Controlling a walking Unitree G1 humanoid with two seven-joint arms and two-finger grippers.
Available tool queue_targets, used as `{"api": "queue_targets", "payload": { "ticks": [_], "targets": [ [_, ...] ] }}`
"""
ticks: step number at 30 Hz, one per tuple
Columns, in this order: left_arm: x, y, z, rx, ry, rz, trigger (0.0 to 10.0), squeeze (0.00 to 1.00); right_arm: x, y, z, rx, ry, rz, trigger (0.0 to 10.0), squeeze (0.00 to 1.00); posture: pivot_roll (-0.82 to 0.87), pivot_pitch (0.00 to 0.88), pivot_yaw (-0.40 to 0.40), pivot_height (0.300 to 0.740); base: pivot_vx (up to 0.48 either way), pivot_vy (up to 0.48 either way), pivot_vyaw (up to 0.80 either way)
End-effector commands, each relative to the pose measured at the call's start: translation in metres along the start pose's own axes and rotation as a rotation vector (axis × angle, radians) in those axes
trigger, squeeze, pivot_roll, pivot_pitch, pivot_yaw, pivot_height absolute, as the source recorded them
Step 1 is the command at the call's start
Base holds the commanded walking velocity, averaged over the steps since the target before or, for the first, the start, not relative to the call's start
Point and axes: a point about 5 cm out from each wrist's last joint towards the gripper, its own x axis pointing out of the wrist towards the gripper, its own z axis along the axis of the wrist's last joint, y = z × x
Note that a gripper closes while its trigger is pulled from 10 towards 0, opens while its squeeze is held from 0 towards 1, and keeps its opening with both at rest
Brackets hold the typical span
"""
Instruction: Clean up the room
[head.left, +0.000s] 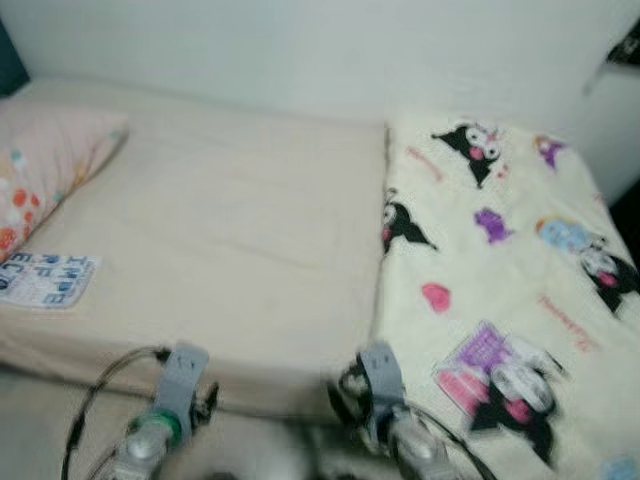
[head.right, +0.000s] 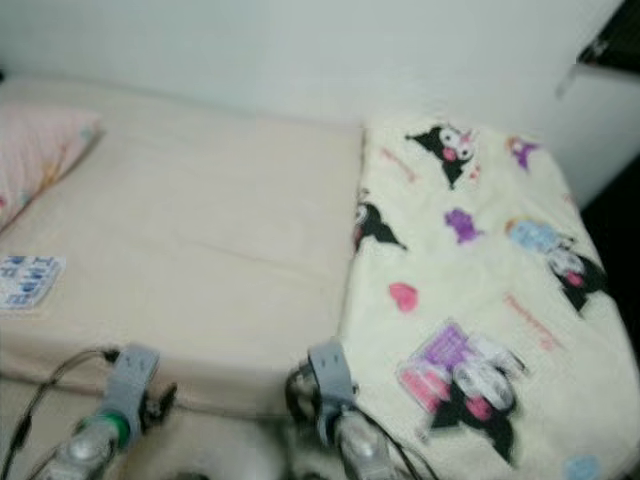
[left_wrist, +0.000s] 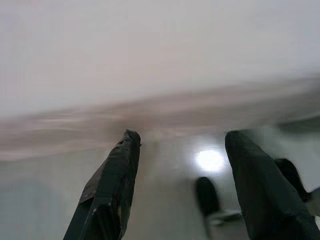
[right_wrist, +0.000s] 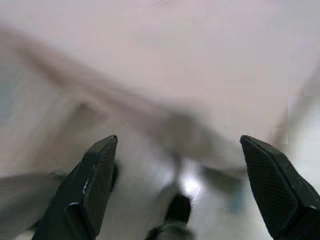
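A bed with a beige sheet (head.left: 220, 230) lies before me. On its right half is spread a cream blanket (head.left: 500, 270) printed with black and purple cartoon figures. A pink patterned pillow (head.left: 45, 175) rests at the bed's left end, and a small white cloth with blue letters (head.left: 48, 280) lies below it near the front edge. My left arm (head.left: 170, 395) and right arm (head.left: 385, 395) hang low in front of the bed edge. In the wrist views, the left gripper (left_wrist: 182, 137) and the right gripper (right_wrist: 178, 140) are both open and hold nothing.
A white wall (head.left: 300, 50) runs behind the bed. A dark object (head.left: 625, 45) sticks out at the top right corner. The wrist views are blurred and show a pale glossy floor (left_wrist: 210, 160) with a light's reflection under the bed's edge.
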Motion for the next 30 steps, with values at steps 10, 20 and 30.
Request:
{"api": "queue_targets", "payload": {
  "ticks": [10, 20, 30],
  "targets": [
    [-0.0014, -0.0065, -0.007, -0.005, 0.029, -0.021, 10.0, 0.0, -0.0063, -0.0066, -0.0126, 0.018, 0.046, -0.018, 10.0, 0.0, 0.0, 0.059, 0.037, 0.735, 0.0, 0.0, 0.0],
    [-0.0021, -0.0054, -0.0085, -0.001, 0.034, -0.023, 10.0, 0.0, -0.0061, -0.0044, -0.0132, 0.017, 0.049, -0.012, 10.0, 0.0, 0.0, 0.061, 0.038, 0.735, 0.0, 0.0, 0.0],
    [-0.0023, -0.0088, -0.0108, 0.004, 0.047, -0.039, 10.0, 0.0, -0.0067, -0.0041, -0.0146, -0.021, 0.059, -0.004, 10.0, 0.0, -0.01, 0.036, 0.033, 0.735, 0.0, 0.0, 0.0]
  ]
}}
